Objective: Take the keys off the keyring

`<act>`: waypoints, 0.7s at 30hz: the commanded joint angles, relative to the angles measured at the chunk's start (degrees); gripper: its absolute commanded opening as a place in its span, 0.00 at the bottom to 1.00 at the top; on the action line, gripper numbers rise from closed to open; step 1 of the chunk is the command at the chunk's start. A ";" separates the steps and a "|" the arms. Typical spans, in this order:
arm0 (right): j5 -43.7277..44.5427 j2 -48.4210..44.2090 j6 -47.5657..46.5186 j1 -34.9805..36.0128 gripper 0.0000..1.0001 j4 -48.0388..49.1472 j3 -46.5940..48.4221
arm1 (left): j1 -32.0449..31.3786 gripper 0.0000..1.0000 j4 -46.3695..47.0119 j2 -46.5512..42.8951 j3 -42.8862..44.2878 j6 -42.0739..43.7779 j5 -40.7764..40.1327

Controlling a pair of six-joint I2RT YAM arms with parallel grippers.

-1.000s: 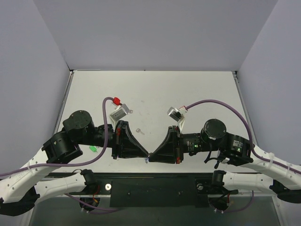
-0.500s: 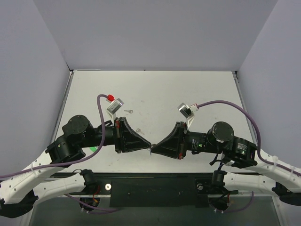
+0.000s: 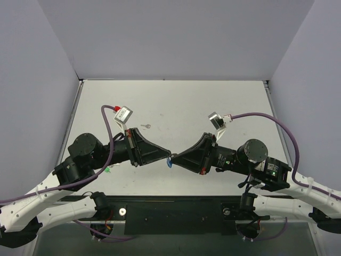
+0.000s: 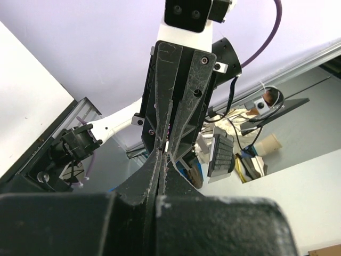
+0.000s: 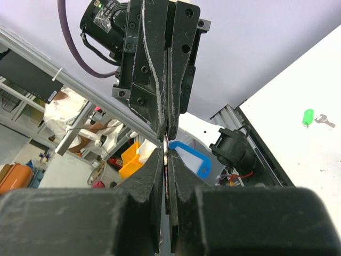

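Your left gripper (image 3: 168, 155) and right gripper (image 3: 175, 156) meet tip to tip, both pinched tight on the keyring (image 5: 188, 160), raised off the table (image 3: 224, 101). One silver key (image 3: 146, 126) lies loose, well apart; whether another is threaded, you cannot tell.

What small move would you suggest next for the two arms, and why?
Probably pull the left gripper slightly away from the right gripper to pry the keyring open: both are shut tip to tip on its thin metal ring, blue tag hanging. I cannot see a key on it.
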 commanded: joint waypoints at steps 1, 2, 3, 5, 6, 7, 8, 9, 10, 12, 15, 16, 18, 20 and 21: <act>0.48 -0.18 -0.16 0.11 0.00 5.99 0.36 | -0.08 0.00 1.91 0.49 -0.39 -3.83 -6.15; 0.66 -0.36 -0.16 0.03 0.00 6.17 0.27 | 0.01 0.00 1.90 0.31 -1.09 -5.92 -6.95; 1.01 -0.27 -0.16 0.11 0.00 6.25 0.27 | 0.01 0.00 1.99 -0.04 -1.88 -6.99 -8.00; 1.54 -0.36 -0.42 0.11 0.00 6.25 0.18 | 0.10 0.00 2.52 -0.57 -3.47 -10.42 -9.76; 1.89 -0.53 -0.51 0.11 0.00 6.25 0.18 | 0.01 0.00 3.13 -0.74 -4.78 -12.95 -10.20; 1.98 -0.45 -0.60 0.11 0.00 6.25 0.18 | 0.01 0.00 3.74 -1.27 -5.49 -14.54 -11.42; 2.16 -0.45 -0.69 0.11 0.00 6.25 0.10 | 0.01 0.00 5.32 -1.88 -7.23 -16.82 -11.96; 2.24 -0.45 -0.78 0.11 0.00 6.25 0.27 | 0.01 0.00 6.20 -2.06 -8.64 -17.98 -12.57; 2.24 -0.45 -0.78 0.03 0.00 6.34 0.36 | 0.01 0.00 6.65 -2.41 -9.00 -18.86 -12.67; 2.16 -0.27 -0.86 0.03 0.00 6.34 0.53 | 0.01 0.00 6.22 -2.50 -8.92 -18.69 -13.02; 2.07 -0.18 -0.78 0.11 0.00 6.43 0.45 | 0.01 0.00 5.16 -2.94 -9.09 -18.95 -14.24; 2.24 -0.27 -0.86 0.03 0.00 6.43 0.54 | 0.01 0.00 5.24 -3.20 -9.18 -19.30 -14.60; 2.24 -0.36 -0.86 0.11 0.00 6.34 0.45 | 0.01 0.00 5.25 -3.56 -9.10 -19.31 -15.12; 2.07 -0.36 -0.78 0.11 0.00 6.17 0.27 | 0.01 0.06 4.11 -3.91 -8.66 -18.00 -15.39; 1.90 -0.27 -0.86 0.03 0.00 5.91 0.45 | 0.09 0.11 2.19 -4.00 -7.79 -16.51 -15.48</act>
